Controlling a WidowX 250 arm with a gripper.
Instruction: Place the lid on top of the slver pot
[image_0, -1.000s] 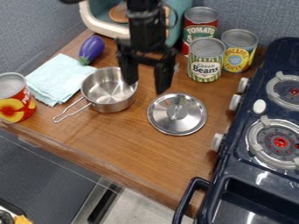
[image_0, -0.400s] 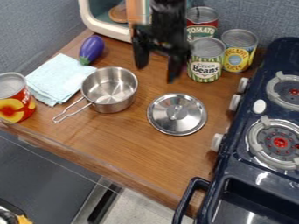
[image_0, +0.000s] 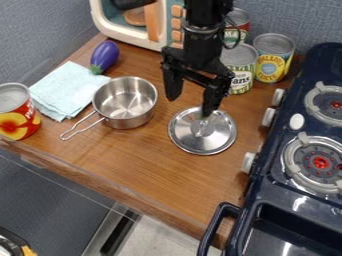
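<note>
The lid (image_0: 217, 138) lay flat on the wooden counter (image_0: 147, 165), to the near side of the gripper (image_0: 190, 106) and somewhat to its right. The gripper hung fingers down with its two fingers set wide apart and nothing between them. Its right-hand finger (image_0: 211, 97) stood over the lid's far edge in the view, while the other was off to the left and farther back, beyond the rim. Whether the right-hand tip touched the metal could not be told.

The lid was round, so it offered no long axis to line up with; what counted was the small knob (image_0: 201, 128) at its middle. That knob sat nearer than the gap between the fingers and a little right of it. The next move therefore seemed to call for a shift toward the near side and slightly right, then down, so that the fingers straddled the knob. Closing from where they were would likely have missed it or nudged the rim. The silver pot (image_0: 130, 121) stood uncovered to the left of the lid, apart from it.
</note>
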